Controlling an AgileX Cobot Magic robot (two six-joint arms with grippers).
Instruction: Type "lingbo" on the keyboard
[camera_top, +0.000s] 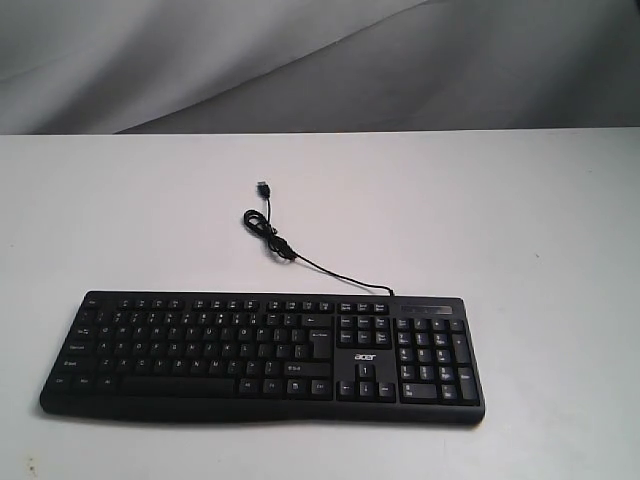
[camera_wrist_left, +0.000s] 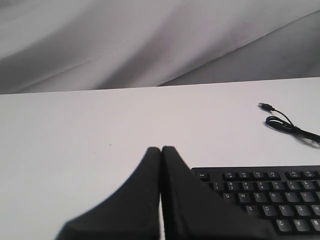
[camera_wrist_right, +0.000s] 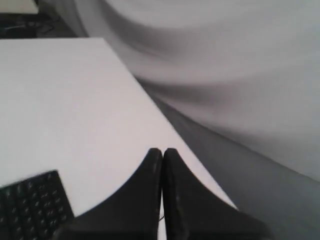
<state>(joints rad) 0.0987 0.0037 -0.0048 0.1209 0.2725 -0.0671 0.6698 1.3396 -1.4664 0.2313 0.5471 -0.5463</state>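
Note:
The black keyboard (camera_top: 262, 355) lies flat near the front of the white table, with white legends, a number pad on its right and an acer logo. Its thin cable (camera_top: 300, 258) curls away toward the back and ends in a loose USB plug (camera_top: 262, 187). Neither arm shows in the exterior view. In the left wrist view my left gripper (camera_wrist_left: 161, 149) is shut and empty, above the table beside the keyboard's (camera_wrist_left: 265, 197) Esc corner. In the right wrist view my right gripper (camera_wrist_right: 162, 150) is shut and empty, off a keyboard corner (camera_wrist_right: 32, 207) near the table's edge.
The white table (camera_top: 500, 200) ends at a far edge in front of grey draped cloth (camera_top: 300, 60). In the right wrist view the table's far edge (camera_wrist_right: 165, 120) drops off to grey cloth just past the fingertips. The cable coil (camera_wrist_left: 285, 125) lies beyond the keyboard.

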